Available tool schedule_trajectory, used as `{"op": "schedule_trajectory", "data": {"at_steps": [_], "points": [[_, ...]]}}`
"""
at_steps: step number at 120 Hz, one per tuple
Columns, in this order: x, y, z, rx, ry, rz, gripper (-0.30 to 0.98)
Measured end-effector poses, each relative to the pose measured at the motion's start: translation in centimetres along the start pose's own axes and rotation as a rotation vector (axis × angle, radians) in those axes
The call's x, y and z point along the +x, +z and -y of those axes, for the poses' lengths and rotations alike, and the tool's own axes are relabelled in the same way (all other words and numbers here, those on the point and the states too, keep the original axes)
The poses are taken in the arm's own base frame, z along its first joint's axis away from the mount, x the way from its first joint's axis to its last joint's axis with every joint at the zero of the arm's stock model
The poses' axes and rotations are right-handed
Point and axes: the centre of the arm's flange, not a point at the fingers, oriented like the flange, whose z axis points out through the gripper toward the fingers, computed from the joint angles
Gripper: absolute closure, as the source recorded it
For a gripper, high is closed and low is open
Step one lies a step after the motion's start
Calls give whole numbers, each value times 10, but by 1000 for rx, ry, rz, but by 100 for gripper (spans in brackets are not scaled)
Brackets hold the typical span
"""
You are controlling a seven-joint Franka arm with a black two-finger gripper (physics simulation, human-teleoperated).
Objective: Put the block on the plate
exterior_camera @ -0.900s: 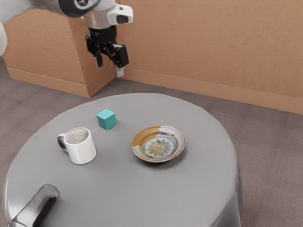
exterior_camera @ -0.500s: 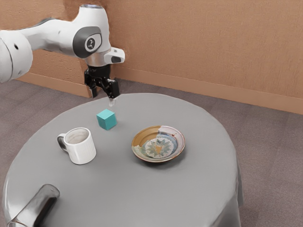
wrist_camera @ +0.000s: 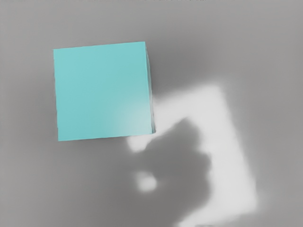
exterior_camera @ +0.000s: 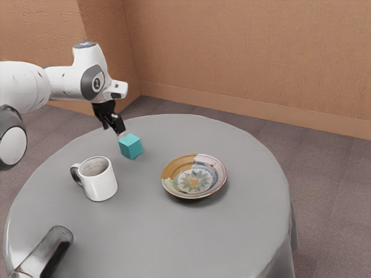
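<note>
My gripper (exterior_camera: 113, 131) is low over the table's far left part in the exterior view, its two fingers apart. Just beside it, toward the exterior view's right, the teal block (exterior_camera: 131, 147) rests on the table; one fingertip stands close behind its top edge, and contact cannot be made out. From the wrist view, the block's flat top (wrist_camera: 102, 92) is seen from above, with the hand's shadow on the tabletop near one corner. The round patterned plate (exterior_camera: 194, 180), brown, white and blue, lies farther toward the exterior view's right with nothing on it.
A white mug (exterior_camera: 100, 180) with a dark handle stands near the block, on the exterior view's nearer side. A dark glossy cylindrical object (exterior_camera: 45, 252) lies at the near left edge of the round grey table (exterior_camera: 174, 231). Walls rise behind.
The arm has come down from above the table's far side, bringing my gripper lower and beside the block. Block, plate and mug have kept their places.
</note>
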Motion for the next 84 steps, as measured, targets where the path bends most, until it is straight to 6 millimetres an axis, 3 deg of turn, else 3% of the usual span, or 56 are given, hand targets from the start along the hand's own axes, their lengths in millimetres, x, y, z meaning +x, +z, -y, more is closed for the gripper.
{"op": "schedule_trajectory", "data": {"at_steps": [14, 46, 57, 84], "points": [[-3, 3, 12, 9, 46, -16, 0], [28, 27, 32, -12, 122, -46, 0], [25, 43, 39, -46, 114, -21, 0], [29, 60, 39, -93, 99, 12, 0]]}}
